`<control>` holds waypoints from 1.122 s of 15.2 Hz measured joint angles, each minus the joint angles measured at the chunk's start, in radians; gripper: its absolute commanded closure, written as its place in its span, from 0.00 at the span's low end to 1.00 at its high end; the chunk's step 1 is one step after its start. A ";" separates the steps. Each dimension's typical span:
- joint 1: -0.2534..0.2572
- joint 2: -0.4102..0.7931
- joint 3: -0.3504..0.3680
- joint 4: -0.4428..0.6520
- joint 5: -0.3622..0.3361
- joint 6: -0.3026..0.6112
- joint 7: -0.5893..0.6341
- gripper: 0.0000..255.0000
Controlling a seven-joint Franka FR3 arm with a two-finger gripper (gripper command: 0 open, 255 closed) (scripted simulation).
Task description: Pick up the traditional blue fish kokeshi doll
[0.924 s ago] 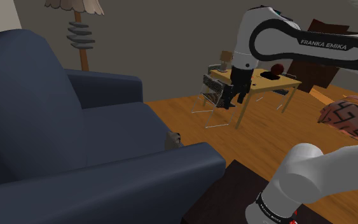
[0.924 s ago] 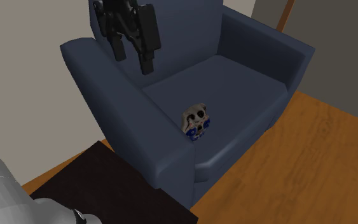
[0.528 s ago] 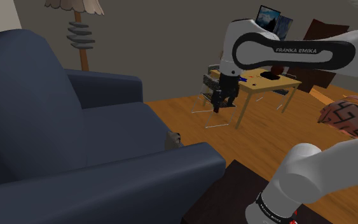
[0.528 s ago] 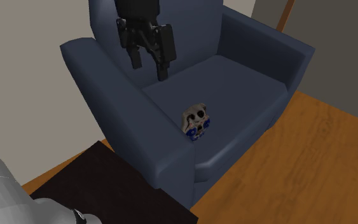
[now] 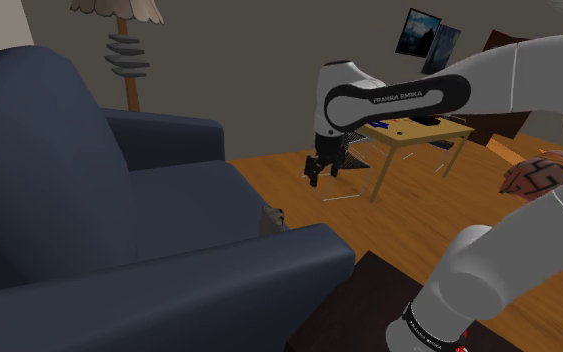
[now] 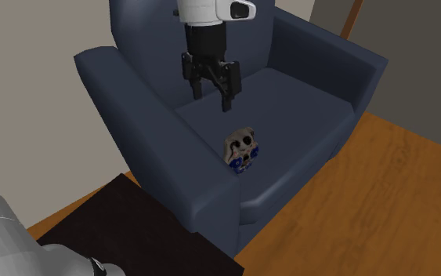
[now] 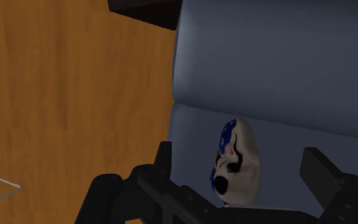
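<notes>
The kokeshi doll (image 6: 243, 150) lies on the dark blue armchair's seat (image 6: 289, 102), close to the front edge and against the armrest (image 6: 132, 102). It is pale grey with black marks and blue patches; only its top (image 5: 274, 217) peeks over the near armrest in the shoulder view. My black gripper (image 6: 213, 98) hangs open above the seat, a little behind the doll and apart from it. Seen from the wrist, the doll (image 7: 238, 162) lies below the gripper (image 7: 238, 154), in the gap of the spread fingers (image 7: 163, 159), untouched. The gripper (image 5: 322, 176) hovers near the chair's front edge.
Wooden floor (image 6: 383, 196) surrounds the armchair. A dark stand top (image 6: 132, 227) sits by the chair's front corner. A small wooden table (image 5: 409, 135), a floor lamp (image 5: 124, 50) and a patterned cushion (image 5: 534, 180) stand farther off.
The gripper has come down from high above the armrest toward the seat and nearer the doll. Its fingers stayed open. The doll has not moved.
</notes>
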 measured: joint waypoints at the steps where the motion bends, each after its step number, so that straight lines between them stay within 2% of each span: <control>1: 0.000 0.032 0.002 0.005 -0.003 0.022 0.004 0.00; 10: 0.001 0.388 0.010 0.150 -0.040 0.203 0.041 0.00; 17: 0.004 0.661 0.007 0.347 -0.069 0.258 0.054 0.00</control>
